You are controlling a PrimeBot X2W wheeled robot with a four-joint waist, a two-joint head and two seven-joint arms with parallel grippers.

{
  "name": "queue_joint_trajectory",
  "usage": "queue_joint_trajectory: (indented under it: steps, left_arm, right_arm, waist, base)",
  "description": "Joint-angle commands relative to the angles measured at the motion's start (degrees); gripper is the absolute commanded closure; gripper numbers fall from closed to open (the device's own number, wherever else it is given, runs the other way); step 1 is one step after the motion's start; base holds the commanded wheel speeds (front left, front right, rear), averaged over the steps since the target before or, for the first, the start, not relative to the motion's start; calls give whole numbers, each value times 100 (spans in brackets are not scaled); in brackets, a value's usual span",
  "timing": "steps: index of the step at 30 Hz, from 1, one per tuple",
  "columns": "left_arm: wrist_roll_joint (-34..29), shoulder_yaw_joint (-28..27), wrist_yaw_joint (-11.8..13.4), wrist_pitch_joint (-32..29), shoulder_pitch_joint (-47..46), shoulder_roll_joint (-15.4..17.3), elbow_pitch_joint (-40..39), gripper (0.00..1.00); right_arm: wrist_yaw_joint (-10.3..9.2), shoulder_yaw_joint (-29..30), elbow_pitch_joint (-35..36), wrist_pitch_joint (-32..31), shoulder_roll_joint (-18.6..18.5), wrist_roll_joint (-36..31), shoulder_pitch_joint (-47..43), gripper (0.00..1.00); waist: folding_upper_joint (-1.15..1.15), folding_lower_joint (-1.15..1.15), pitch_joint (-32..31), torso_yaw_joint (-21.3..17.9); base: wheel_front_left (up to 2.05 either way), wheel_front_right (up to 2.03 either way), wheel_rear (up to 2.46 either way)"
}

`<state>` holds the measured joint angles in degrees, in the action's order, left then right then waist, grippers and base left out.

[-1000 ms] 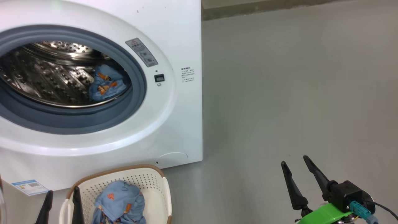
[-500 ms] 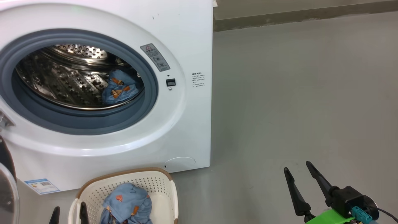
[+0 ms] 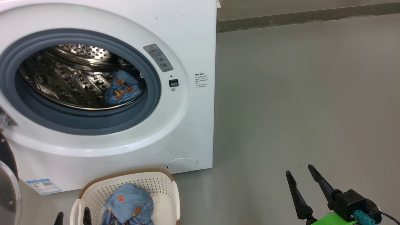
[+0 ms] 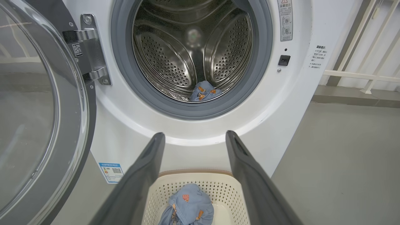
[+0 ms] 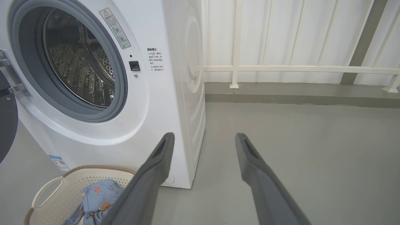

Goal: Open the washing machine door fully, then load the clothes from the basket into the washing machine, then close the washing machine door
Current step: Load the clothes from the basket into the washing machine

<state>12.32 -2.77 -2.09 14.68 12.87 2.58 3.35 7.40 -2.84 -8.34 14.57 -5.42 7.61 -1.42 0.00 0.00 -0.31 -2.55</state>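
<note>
The white washing machine [image 3: 184, 131] stands open, its steel drum [image 4: 175, 56] exposed. Its washing machine door [image 4: 47, 131] is swung out to the left, and its edge [image 3: 7, 193] shows in the head view. One of the blue bear-print clothes [image 3: 123, 90] lies in the drum. Another garment [image 3: 129, 204] sits in the basket [image 3: 125, 173] on the floor before the machine. My left gripper [image 3: 72, 215] is open and empty, at the basket's left end, aimed over the basket [image 4: 197, 173] at the machine. My right gripper [image 3: 298, 170] hangs open and empty over bare floor, to the right.
Grey floor [image 3: 297, 93] stretches to the right of the machine. A low kerb [image 5: 297, 97] and a white railing [image 5: 297, 69] close it off behind. A blue label [image 3: 43, 186] is stuck on the machine's lower left front.
The head camera has shifted, so the machine sits further right and the door's edge has come into view. My left gripper's fingers have sunk toward the bottom edge. Both grippers stay open.
</note>
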Motion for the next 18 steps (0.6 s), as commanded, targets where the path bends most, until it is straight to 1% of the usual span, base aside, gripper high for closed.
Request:
queue_joint_trajectory:
  steps: [1,7,10,14,18]
  left_arm:
    - [19,-161,46,32,-93,31,-143,0]
    - [79,-128,2,32,-114,31,-46,0]
    - [247,-82,-90,32,-137,30,107,0]
    - [348,-17,-196,32,-276,30,388,0]
    - [347,40,-230,32,-505,30,884,0]
  right_arm:
    - [9,-108,159,43,-52,-24,40,0]
    - [9,-87,162,43,-42,-19,30,0]
    - [9,-86,167,43,-16,14,34,0]
    - [9,-101,190,43,2,38,88,0]
    - [9,-94,212,43,18,50,148,0]
  waist:
    - [0,0,2,6]
    - [0,0,49,53]
    - [0,0,124,67]
    - [0,0,315,65]
    - [0,0,540,52]
  base:
    - [0,0,0]
    - [0,0,0]
    - [0,0,0]
    - [0,0,0]
    - [0,0,0]
